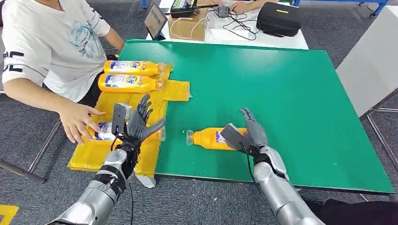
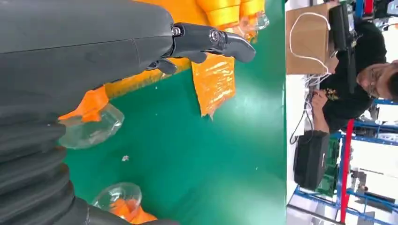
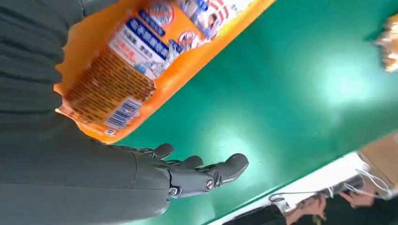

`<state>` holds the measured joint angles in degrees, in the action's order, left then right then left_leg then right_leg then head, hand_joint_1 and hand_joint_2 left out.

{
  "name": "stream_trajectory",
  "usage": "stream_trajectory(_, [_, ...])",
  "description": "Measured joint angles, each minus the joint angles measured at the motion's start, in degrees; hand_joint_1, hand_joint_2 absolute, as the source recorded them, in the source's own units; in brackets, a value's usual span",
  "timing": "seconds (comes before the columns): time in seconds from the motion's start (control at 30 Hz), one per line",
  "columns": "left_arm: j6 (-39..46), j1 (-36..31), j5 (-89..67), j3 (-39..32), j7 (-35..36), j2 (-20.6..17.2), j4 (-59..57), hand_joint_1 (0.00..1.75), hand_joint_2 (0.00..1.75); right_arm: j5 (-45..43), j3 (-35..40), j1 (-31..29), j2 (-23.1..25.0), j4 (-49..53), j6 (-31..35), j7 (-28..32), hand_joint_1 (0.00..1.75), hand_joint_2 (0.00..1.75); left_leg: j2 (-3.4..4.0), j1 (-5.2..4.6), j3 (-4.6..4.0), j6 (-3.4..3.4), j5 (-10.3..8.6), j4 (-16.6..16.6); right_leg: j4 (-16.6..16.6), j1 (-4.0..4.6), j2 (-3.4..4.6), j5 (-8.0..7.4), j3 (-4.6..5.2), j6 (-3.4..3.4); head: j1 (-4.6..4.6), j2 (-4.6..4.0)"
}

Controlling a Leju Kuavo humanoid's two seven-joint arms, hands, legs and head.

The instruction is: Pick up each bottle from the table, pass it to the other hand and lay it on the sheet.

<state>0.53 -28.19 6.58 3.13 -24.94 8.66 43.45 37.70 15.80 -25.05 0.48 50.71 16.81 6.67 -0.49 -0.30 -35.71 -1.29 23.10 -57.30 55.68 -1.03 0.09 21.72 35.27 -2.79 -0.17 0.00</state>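
Head view: the bottle [image 1: 213, 138] to pick lies on its side near the front edge of the green surface [image 1: 291, 93], just beside the right robot hand [image 1: 251, 131], which hovers released with fingers apart. The left robot hand [image 1: 141, 123] is raised and released over the yellow sheet [image 1: 141, 101], near a person's hand [image 1: 80, 122]. Two bottles [image 1: 131, 75] lie at the sheet's far end.

Left wrist view: fingers [image 2: 211, 41] extend, holding nothing.

Right wrist view: the bottle's label faces the camera. Close your fingers around the body, not the clear neck.
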Motion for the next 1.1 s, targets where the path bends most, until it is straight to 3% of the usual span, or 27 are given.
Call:
stream_trajectory(0.47, [0.83,0.02,-0.63,1.35,-0.02,0.63,0.11,0.0,1.75,0.31,-1.72,3.94,-0.22,6.35,-1.18,-0.04,0.0,1.75,-0.01,0.0,-0.07,0.0,0.01,0.0,0.0,0.0,0.0,0.01,0.07,0.0,0.02,0.0])
stream_trajectory(0.67, [0.65,0.07,-0.68,2.18,0.39,1.2,0.09,0.0,1.75,4.38,-1.57,4.3,-0.74,6.22,-4.44,-3.24,0.0,1.75,-0.03,0.0,-0.12,0.0,0.01,0.0,0.0,0.0,-0.01,0.01,0.09,0.0,0.0,0.0])
stream_trajectory(1.1, [-0.72,0.07,-0.37,2.36,2.08,1.27,0.09,0.0,1.75,15.73,3.56,-3.12,-5.48,-4.87,-13.15,-9.48,0.0,1.75,-0.03,0.0,-0.07,0.0,0.0,-0.01,-0.01,0.0,-0.01,0.0,0.06,-0.01,0.02,0.0])
